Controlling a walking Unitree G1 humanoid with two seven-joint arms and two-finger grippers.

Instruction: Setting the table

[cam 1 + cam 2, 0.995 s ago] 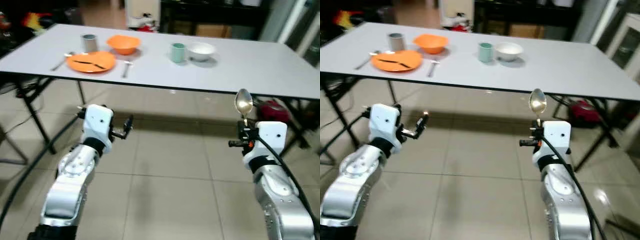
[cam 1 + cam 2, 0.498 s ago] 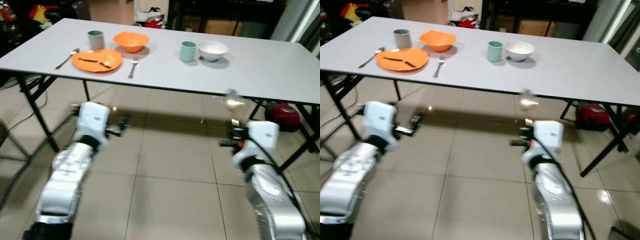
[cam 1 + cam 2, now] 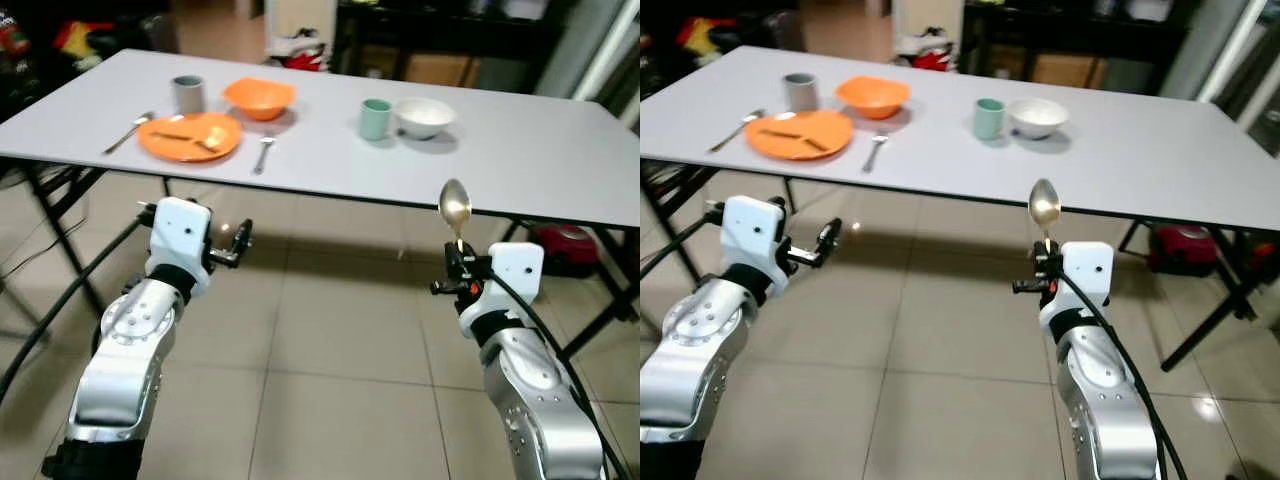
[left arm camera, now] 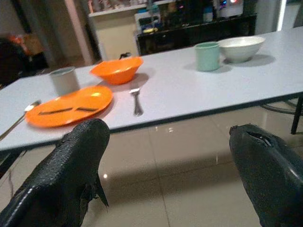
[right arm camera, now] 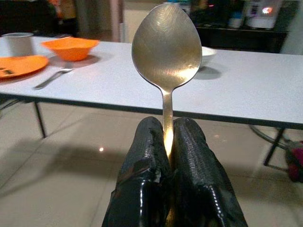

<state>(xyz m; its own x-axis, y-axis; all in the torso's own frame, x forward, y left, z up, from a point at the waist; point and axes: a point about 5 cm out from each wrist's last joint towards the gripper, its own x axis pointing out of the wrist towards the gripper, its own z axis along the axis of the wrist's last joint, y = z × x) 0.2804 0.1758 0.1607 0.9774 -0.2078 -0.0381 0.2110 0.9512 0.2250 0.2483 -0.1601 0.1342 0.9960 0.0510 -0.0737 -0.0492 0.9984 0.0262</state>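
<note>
Closer now, right gripper (image 5: pixel 166 142) pinches spoon (image 5: pixel 166 47) upright.

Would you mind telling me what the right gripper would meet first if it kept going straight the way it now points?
Probably the near edge of the table. The right gripper, shut on the spoon, faces it, with the spoon's bowl leading. Depth is hard to judge, so it might pass under the tabletop.

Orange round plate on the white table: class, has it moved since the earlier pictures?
No. The orange round plate lies just before the grey cup and beside the orange bowl, as earlier; the camera shifted.
</note>
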